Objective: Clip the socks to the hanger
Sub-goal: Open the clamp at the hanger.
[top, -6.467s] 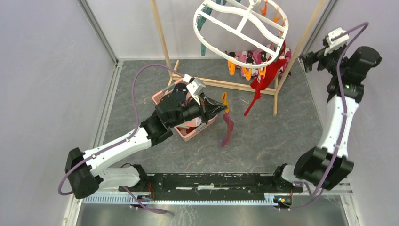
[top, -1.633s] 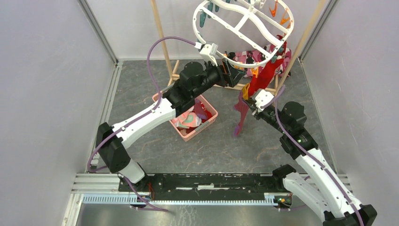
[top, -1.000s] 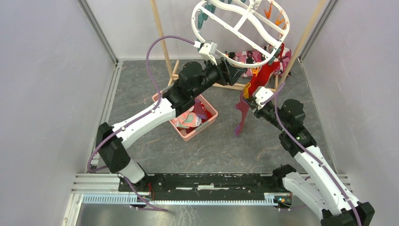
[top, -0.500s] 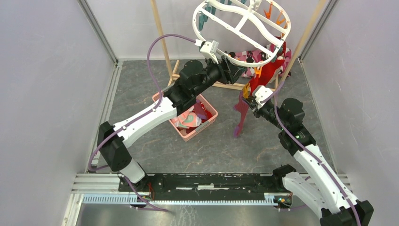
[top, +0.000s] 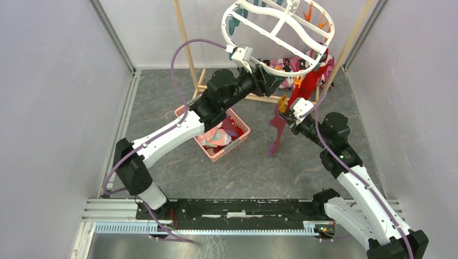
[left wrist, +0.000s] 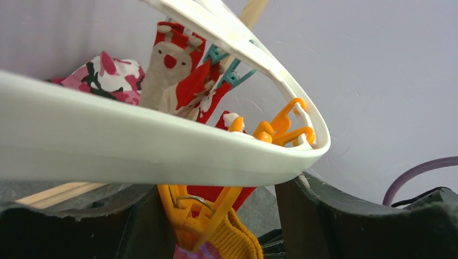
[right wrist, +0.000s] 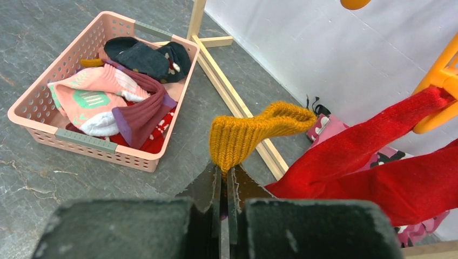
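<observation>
The white oval hanger (top: 276, 26) hangs at the back, its rim (left wrist: 135, 151) crossing the left wrist view. My left gripper (top: 270, 81) (left wrist: 216, 208) is open under that rim, its fingers on either side of an orange peg (left wrist: 197, 216); the peg lies against the left finger and clear of the right. My right gripper (top: 289, 116) (right wrist: 224, 172) is shut on the mustard cuff (right wrist: 254, 132) of a magenta sock (top: 276, 135), holding the cuff (left wrist: 240, 237) up beside the peg's tip. Red socks (top: 309, 83) (right wrist: 378, 156) hang clipped nearby.
A pink basket (top: 241, 131) (right wrist: 97, 143) with several more socks sits on the floor left of centre. A wooden pole rack (top: 186, 48) carries the hanger, its base bar (right wrist: 237, 102) on the floor. A pink patterned cloth (top: 286, 65) (left wrist: 108, 75) lies behind.
Several seconds ago my left gripper held the sock by the basket and the right arm was raised aside. In the last second the left gripper edged right along the rim; the right barely moved.
</observation>
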Robot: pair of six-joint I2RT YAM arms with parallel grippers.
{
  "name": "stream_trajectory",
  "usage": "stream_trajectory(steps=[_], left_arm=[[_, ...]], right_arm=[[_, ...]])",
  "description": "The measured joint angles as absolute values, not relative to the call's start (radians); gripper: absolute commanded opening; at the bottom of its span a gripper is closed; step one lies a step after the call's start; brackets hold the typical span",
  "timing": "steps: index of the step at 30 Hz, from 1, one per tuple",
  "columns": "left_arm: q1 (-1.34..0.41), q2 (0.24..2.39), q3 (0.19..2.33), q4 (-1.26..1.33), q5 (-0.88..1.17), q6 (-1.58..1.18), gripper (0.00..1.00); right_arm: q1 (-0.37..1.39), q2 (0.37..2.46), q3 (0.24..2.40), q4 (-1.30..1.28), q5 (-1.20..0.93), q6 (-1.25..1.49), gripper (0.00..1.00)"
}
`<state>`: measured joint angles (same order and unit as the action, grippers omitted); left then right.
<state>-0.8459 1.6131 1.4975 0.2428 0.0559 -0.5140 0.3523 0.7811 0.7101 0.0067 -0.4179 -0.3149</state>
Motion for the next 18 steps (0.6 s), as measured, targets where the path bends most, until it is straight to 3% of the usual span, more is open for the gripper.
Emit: stream_trajectory(steps=[18], left_arm=[[-0.874,1.593,1.407,0.381,0.089,-0.476,0.66]], right_arm=[[0.35,0.785,0.71,0.007,-0.426,-0.31,0.0]])
